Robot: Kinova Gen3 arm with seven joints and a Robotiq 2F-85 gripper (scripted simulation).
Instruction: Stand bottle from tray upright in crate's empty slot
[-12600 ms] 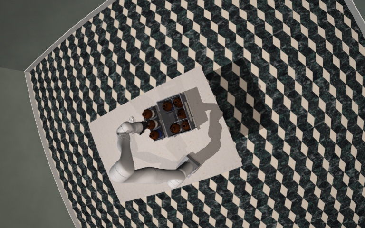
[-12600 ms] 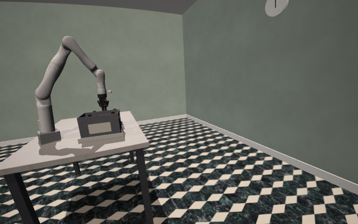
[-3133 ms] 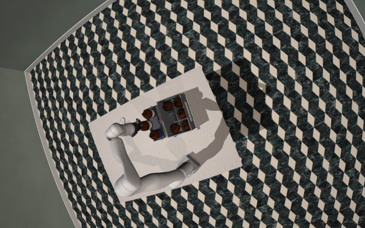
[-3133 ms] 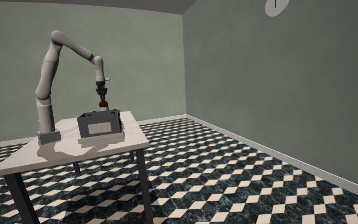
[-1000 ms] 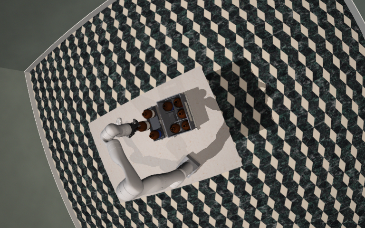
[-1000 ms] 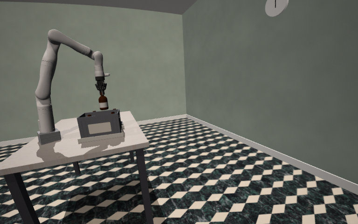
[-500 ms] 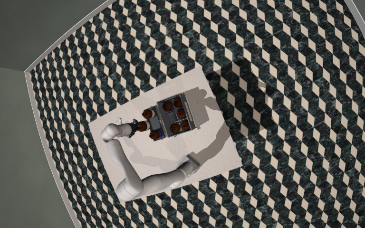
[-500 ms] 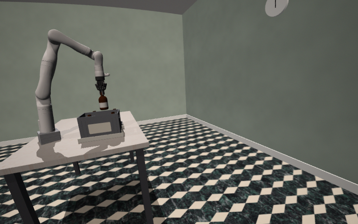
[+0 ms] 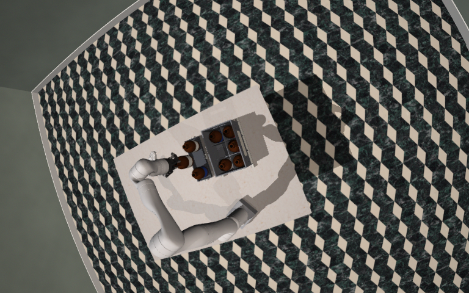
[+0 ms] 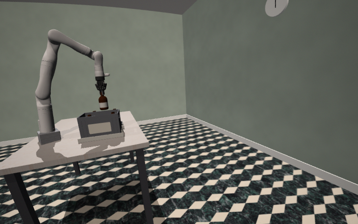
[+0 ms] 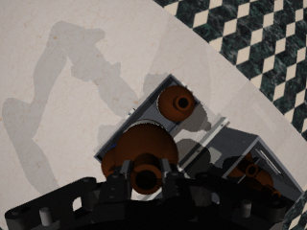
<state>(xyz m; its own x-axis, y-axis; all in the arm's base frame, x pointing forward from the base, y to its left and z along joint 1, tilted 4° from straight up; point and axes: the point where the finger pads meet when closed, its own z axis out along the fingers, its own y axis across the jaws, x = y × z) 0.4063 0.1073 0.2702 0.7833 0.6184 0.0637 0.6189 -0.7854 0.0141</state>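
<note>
Bottle (image 9: 184, 162) (image 10: 103, 102) (image 11: 146, 149) upright, neck clamped in tool (image 9: 175, 161) (image 10: 102, 93) (image 11: 146, 170).

Claw (image 9: 173, 163) (image 10: 102, 93) (image 11: 146, 170): raised well above the level it had beside the crate (image 9: 211, 152) (image 10: 99, 126) (image 11: 240, 131) rim at first
White-labelled brown bottle (image 9: 184, 162) (image 10: 103, 102) (image 11: 146, 146): lifted from between its two neighbours beside the crate; now gripped by the neck, its base above the crate's rim
Tray (image 9: 198, 157) (image 11: 130, 116): middle place beside the crate now bare
Arm (image 9: 165, 221) (image 10: 71, 42): forearm higher over the crate's level, closer to horizontal
</note>
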